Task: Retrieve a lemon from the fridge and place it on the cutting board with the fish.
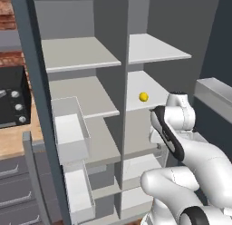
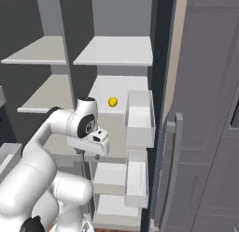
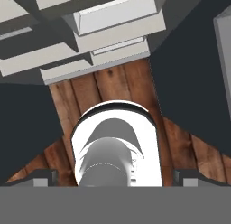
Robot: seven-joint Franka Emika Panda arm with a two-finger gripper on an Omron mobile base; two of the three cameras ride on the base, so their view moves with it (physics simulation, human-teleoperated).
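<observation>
The fridge (image 1: 38,88) stands open, its light grey shelves (image 2: 114,51) bare except for the lemon (image 1: 143,96). This small yellow fruit rests on the right-hand middle shelf, also seen from the right base view as the lemon (image 2: 112,102). My gripper (image 2: 87,155) hangs in front of the shelves, below and nearer than the lemon, pointing down at the floor. In the hand view the gripper (image 3: 115,179) is open, its fingertips (image 3: 35,178) far apart with nothing between them. The cutting board and the fish are out of view.
Pale door bins (image 1: 70,131) line the open left door; more bins (image 2: 138,118) hang on the right door. A black oven with knobs (image 1: 13,99) sits on a wooden counter (image 1: 13,144) at the left. Brown plank floor (image 3: 113,83) lies under the hand.
</observation>
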